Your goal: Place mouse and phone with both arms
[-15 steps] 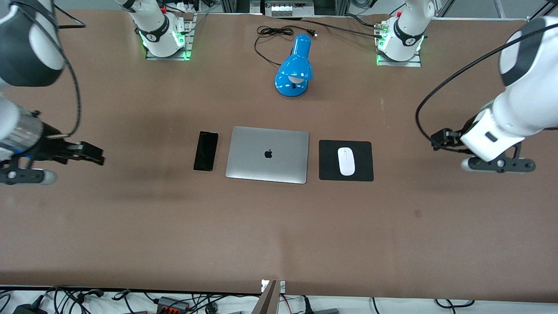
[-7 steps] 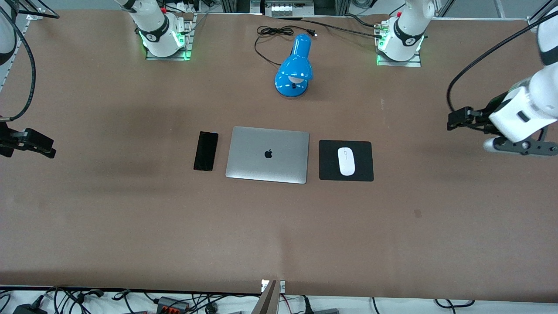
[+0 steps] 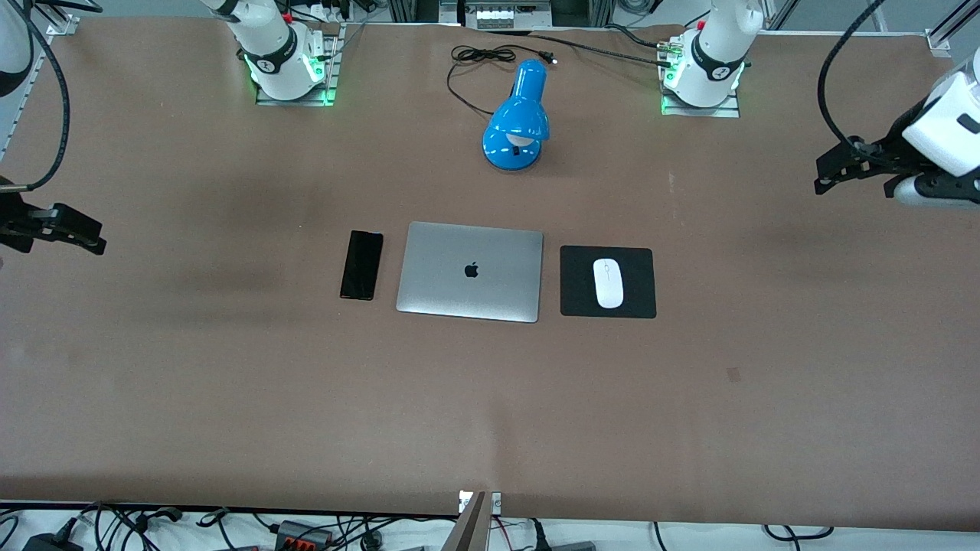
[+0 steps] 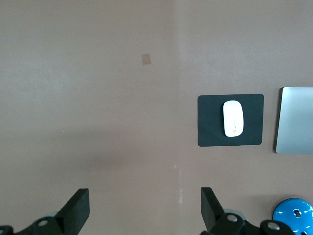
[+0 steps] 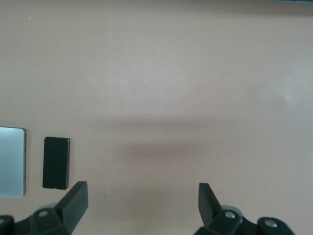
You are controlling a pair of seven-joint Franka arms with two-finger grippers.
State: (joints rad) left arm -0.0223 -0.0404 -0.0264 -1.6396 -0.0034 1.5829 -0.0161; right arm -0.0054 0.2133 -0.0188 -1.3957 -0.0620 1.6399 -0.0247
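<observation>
Brown table (image 3: 230, 398): mouse (image 3: 609, 283), phone (image 3: 361, 265) well apart from spread left pincer (image 4: 144, 210), right pincer (image 5: 142, 205).

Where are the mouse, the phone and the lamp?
mouse (image 3: 609, 283), front view, middle of its white top
phone (image 3: 361, 265), front view, middle of its black face
lamp (image 3: 521, 115), front view, blue shade

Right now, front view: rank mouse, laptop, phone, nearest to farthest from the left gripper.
The left gripper is open, up over the left arm's end of the table.
1. Mouse, on the black mat, toward that end.
2. Laptop, mid-table.
3. Phone, beside the laptop toward the right arm's end.
</observation>
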